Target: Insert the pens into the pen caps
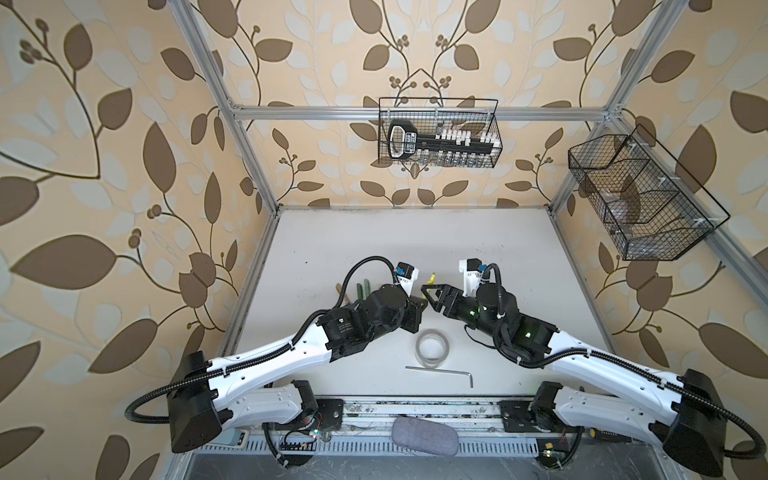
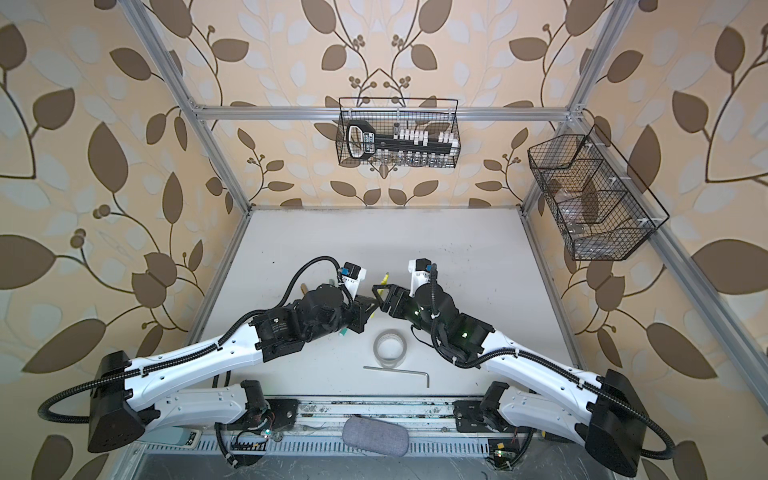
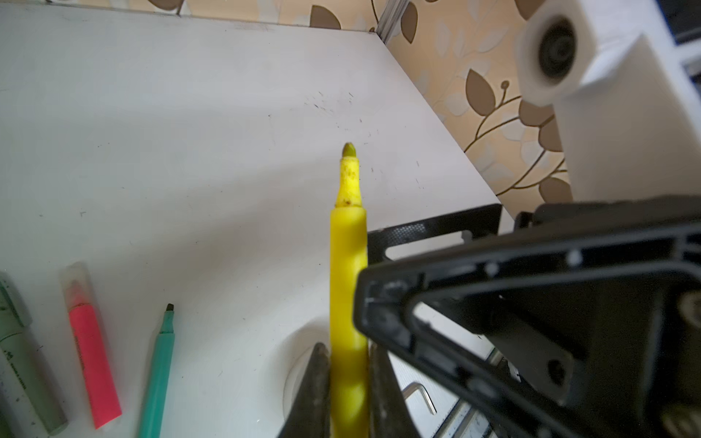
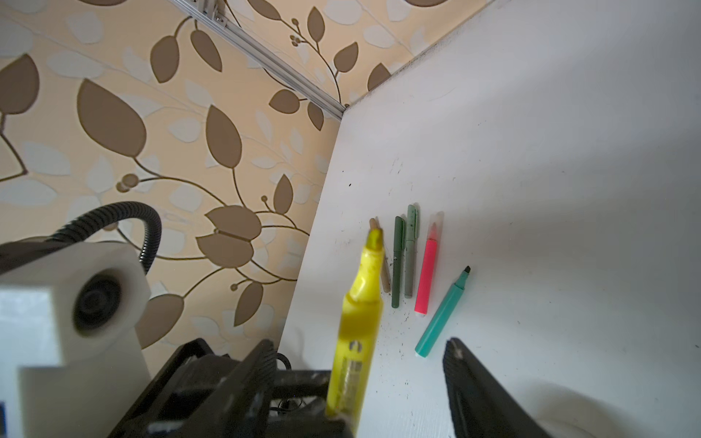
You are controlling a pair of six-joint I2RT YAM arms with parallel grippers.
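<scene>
My left gripper (image 3: 349,383) is shut on the lower barrel of the yellow marker (image 3: 348,265), which points up and away with its tip bare. My right gripper (image 4: 360,356) is open, with one jaw on each side of that yellow marker (image 4: 360,322) and neither touching it. In a top view the two grippers meet at mid-table, the right gripper (image 1: 428,300) just beside the yellow tip (image 1: 432,275). On the table lie a pink marker (image 4: 426,273) with a clear cap (image 3: 76,277) on it, an uncapped green marker (image 4: 444,314), and tan (image 4: 385,278), dark green (image 4: 397,261) and grey-green (image 4: 411,254) pens. No loose pen caps show.
A roll of clear tape (image 1: 432,347) and a silver hex key (image 1: 440,370) lie on the table near its front edge. A grey case (image 1: 424,436) sits on the front rail. Wire baskets hang on the back wall (image 1: 438,133) and right wall (image 1: 636,199).
</scene>
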